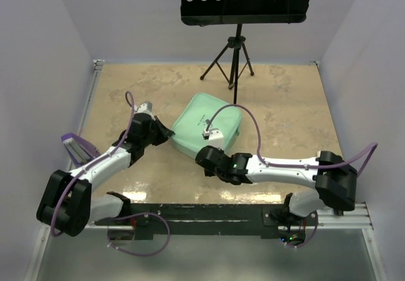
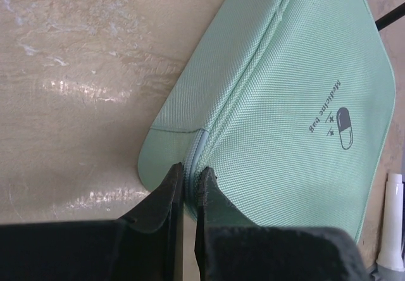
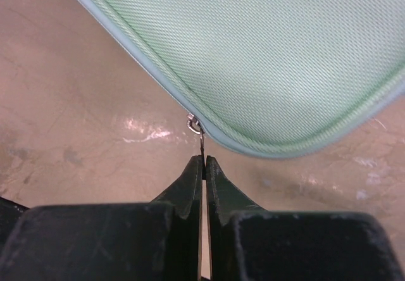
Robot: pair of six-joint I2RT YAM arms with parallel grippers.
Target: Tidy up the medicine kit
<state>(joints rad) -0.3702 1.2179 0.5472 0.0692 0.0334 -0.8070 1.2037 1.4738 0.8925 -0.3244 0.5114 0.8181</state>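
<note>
Pinching "Medicine bag" kit (image 2: 285, 104): left fingers (image 2: 172, 189) on zip end (image 2: 196, 145), right fingers (image 3: 195, 176) on zipper pull (image 3: 201, 143).

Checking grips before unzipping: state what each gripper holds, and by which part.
Left gripper pinches the medicine kit at its corner, on the zipper seam. Right gripper pinches the metal zipper pull.

Tripod stand (image 1: 238, 53) just behind medicine kit (image 1: 195, 121)

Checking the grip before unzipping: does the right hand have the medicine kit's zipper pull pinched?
Yes, the right hand pinches the thin metal zipper pull at the edge of the medicine kit.
</note>
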